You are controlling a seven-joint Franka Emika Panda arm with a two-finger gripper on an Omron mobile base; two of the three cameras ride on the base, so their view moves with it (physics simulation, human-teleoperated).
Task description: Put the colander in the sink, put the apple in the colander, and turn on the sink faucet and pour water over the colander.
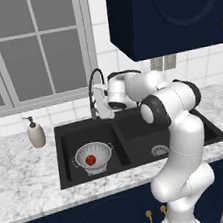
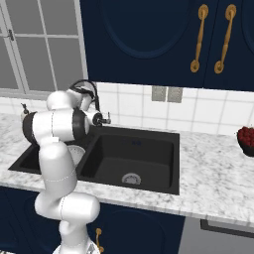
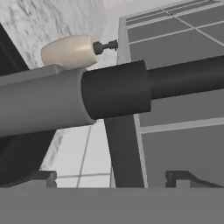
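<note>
1. Claw (image 1: 105, 112) wide apart, nothing held, right up against the sink faucet (image 1: 94, 85).
2. Colander (image 1: 93, 155) with apple (image 1: 90, 160) low down, in the sink (image 1: 66, 135) basin.
3. Might slip past the lever: no water.

colander (image 2: 77, 153) in full view; faucet base hidden
</note>
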